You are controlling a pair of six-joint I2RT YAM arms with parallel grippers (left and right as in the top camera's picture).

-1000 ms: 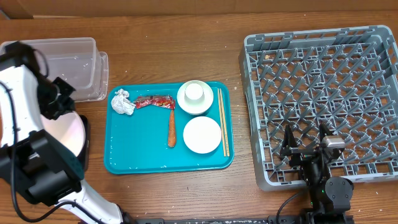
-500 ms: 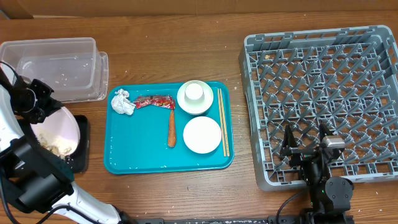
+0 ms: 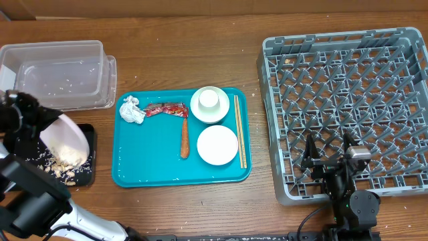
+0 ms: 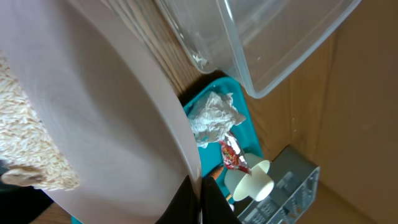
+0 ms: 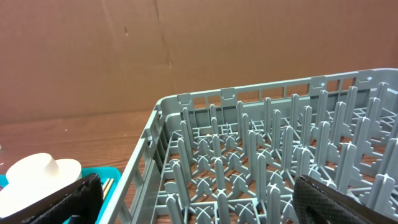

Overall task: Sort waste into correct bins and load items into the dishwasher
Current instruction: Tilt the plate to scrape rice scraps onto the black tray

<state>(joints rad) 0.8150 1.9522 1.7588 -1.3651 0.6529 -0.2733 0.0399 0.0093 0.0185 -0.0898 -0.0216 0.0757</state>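
My left gripper point(image 3: 45, 121) is shut on the rim of the large pale plate point(image 3: 67, 136), which tilts steeply over the black tray point(image 3: 88, 159). Beige shells and crumbs point(image 3: 65, 162) slide off the plate onto that tray. In the left wrist view the fingers point(image 4: 186, 205) pinch the plate point(image 4: 99, 118) edge, crumbs point(image 4: 28, 140) at its left. On the teal tray point(image 3: 147, 167) lie the tissue point(image 3: 132, 110), red wrapper point(image 3: 166, 109), carrot point(image 3: 184, 140), cup point(image 3: 210, 99) in the bowl point(image 3: 200, 111), small plate point(image 3: 217, 144) and chopsticks point(image 3: 239, 130). My right gripper point(image 3: 329, 152) stands open over the dish rack point(image 3: 348, 87).
The clear tub point(image 3: 60, 67) stands behind the black tray, a few crumbs inside. The rack point(image 5: 261, 143) has many upright pegs beneath my right fingers point(image 5: 351, 200). Bare wooden table lies between the teal tray and the rack.
The left arm swung left, tipping the plate more steeply. Shells and crumbs have slid down onto the black tray. The right arm has not moved.
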